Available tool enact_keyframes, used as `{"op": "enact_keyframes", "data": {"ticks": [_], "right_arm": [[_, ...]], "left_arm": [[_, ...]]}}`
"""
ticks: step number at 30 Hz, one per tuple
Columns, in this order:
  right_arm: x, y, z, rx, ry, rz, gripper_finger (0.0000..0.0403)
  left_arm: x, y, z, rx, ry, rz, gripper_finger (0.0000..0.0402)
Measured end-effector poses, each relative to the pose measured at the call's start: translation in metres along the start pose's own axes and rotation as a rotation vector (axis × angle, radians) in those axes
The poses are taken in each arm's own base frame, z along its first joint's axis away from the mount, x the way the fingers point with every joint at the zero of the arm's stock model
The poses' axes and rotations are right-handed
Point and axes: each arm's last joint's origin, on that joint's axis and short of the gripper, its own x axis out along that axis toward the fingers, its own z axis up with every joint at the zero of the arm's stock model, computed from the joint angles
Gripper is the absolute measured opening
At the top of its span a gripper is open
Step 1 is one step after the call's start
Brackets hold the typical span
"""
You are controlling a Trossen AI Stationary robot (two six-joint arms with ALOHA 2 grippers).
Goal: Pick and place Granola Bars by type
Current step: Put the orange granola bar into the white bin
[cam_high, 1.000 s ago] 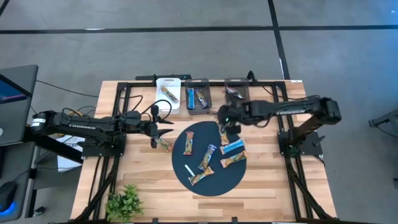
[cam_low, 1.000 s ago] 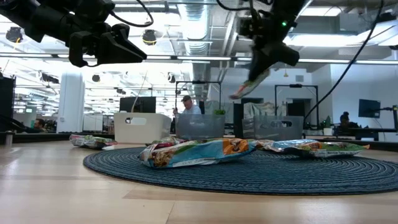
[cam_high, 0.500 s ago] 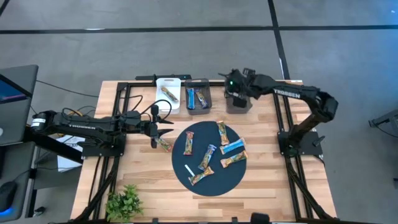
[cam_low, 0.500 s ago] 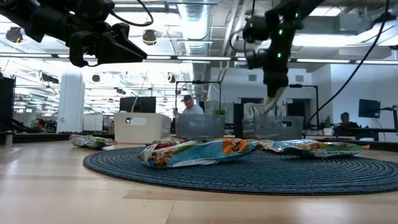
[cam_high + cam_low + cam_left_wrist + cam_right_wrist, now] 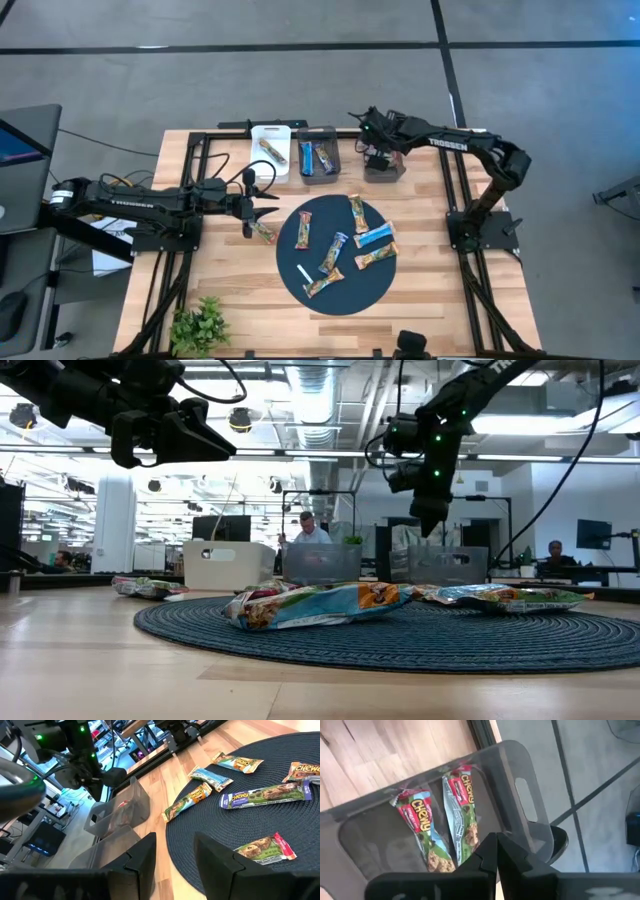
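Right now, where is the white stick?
In the high view, the white stick lies on the dark round mat's left part, beside a granola bar.

We see a table (image 5: 230,290) of pale, smooth wood with a visible grain, and on it a dark blue mat (image 5: 420,635) of ribbed woven cloth, matt. The bars (image 5: 262,795) wear glossy, crinkled foil-like wrappers that catch the light. At the far edge, the middle bin (image 5: 520,785) is smoky translucent plastic, smooth, beside a white opaque one (image 5: 270,150).
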Motion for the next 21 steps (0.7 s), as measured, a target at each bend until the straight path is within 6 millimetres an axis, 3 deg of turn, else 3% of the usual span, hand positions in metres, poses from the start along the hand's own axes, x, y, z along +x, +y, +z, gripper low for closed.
{"op": "enact_keyframes", "data": {"ticks": [7, 13, 17, 21], "right_arm": [[-0.036, 0.024, 0.01, -0.116, -0.202, 0.183, 0.0], [-0.071, 0.063, 0.02, -0.342, -0.456, 0.468, 0.0], [-0.083, 0.089, 0.018, -0.48, -0.54, 0.628, 0.0], [-0.08, 0.111, 0.01, -0.542, -0.582, 0.783, 0.0]], "left_arm": [[0.0, -0.001, -0.001, -0.005, 0.009, -0.007, 0.0127], [0.0, -0.003, -0.003, -0.019, 0.033, -0.031, 0.0127], [0.0, -0.003, -0.004, -0.037, 0.043, -0.037, 0.0127], [0.0, -0.003, -0.004, -0.038, 0.043, -0.037, 0.0127]]}}
